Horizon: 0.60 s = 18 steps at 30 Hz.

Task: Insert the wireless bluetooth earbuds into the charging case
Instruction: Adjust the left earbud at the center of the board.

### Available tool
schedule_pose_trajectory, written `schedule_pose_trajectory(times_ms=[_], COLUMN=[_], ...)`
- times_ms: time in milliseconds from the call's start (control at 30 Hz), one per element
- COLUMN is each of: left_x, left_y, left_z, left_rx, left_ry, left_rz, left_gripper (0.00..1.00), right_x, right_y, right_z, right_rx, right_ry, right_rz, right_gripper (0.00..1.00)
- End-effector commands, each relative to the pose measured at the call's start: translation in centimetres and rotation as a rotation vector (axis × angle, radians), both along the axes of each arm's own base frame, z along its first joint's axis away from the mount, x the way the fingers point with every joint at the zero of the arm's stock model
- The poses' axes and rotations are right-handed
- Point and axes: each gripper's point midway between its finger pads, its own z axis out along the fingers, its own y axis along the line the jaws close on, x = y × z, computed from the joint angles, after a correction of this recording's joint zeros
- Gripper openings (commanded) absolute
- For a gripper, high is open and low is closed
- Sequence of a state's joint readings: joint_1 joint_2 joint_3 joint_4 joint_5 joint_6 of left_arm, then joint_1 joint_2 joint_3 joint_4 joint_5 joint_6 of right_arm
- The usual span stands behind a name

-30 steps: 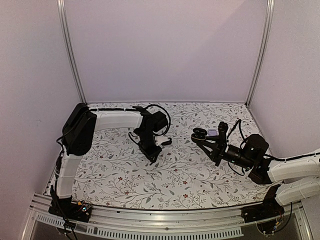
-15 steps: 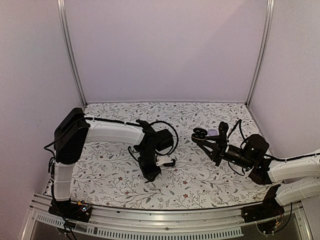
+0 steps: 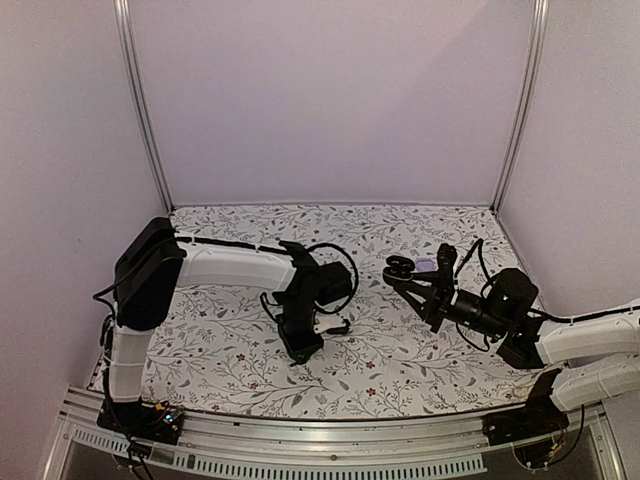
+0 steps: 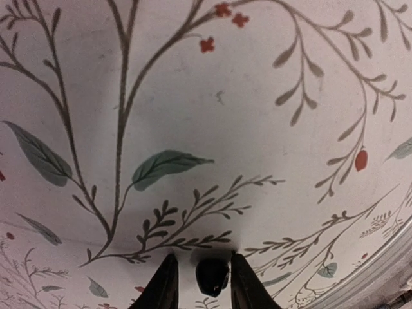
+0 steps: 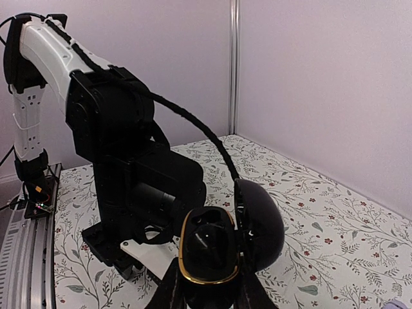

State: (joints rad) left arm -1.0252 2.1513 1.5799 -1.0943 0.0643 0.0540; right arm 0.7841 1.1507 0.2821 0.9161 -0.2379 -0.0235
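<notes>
My left gripper [image 3: 301, 351] points down at the patterned cloth near the front middle. In the left wrist view its fingers [image 4: 201, 256] stand slightly apart on either side of one tiny black earbud [image 4: 212, 276] that lies on the cloth, with a thin gap on each side. My right gripper [image 3: 410, 277] is shut on the open black charging case [image 3: 400, 266] and holds it above the cloth. In the right wrist view the case [image 5: 207, 252] has a gold rim, its lid [image 5: 261, 224] swung open to the right, and the gripper [image 5: 209, 291] clamps its base. A dark rounded shape sits in one well; I cannot tell whether it is an earbud.
A small pale lavender piece [image 3: 425, 266] shows just right of the case. The floral cloth [image 3: 400, 350] covers the table. Lavender walls and metal posts [image 3: 140, 110] enclose it. An aluminium rail [image 3: 330, 435] runs along the near edge. The left arm [image 5: 129, 167] fills the left part of the right wrist view.
My left arm has swung toward the near edge and brought its gripper low across the cloth, around the earbud. The right arm with the case has not moved.
</notes>
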Motion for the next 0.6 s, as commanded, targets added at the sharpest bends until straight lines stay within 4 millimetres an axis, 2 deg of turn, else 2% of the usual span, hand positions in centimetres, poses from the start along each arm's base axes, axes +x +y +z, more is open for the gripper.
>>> schedule_pose_trajectory(times_ms=[0, 233, 500, 567], left_x=[-1.2, -2.3, -3.0, -2.9], left_y=[1.2, 0.9, 1.5, 1.4], left_z=[-2.3, -2.6, -3.0, -2.9], left_rx=[0.095, 0.085, 0.099, 0.1], left_ry=[0.035, 0.082, 0.104, 0.094], left_rz=[-0.007, -0.006, 0.01, 0.006], left_gripper=[0.27, 0.25, 0.27, 0.24], right_x=[0.3, 0.3, 0.2, 0.2], right_y=[-0.2, -0.2, -0.2, -0.2], right_z=[0.2, 0.3, 0.2, 0.2], right_rx=[0.001, 0.003, 0.0, 0.001], right_ry=[-0.014, -0.015, -0.013, -0.014], right_rz=[-0.016, -0.015, -0.013, -0.012], right_gripper=[0.0, 0.0, 0.0, 0.0])
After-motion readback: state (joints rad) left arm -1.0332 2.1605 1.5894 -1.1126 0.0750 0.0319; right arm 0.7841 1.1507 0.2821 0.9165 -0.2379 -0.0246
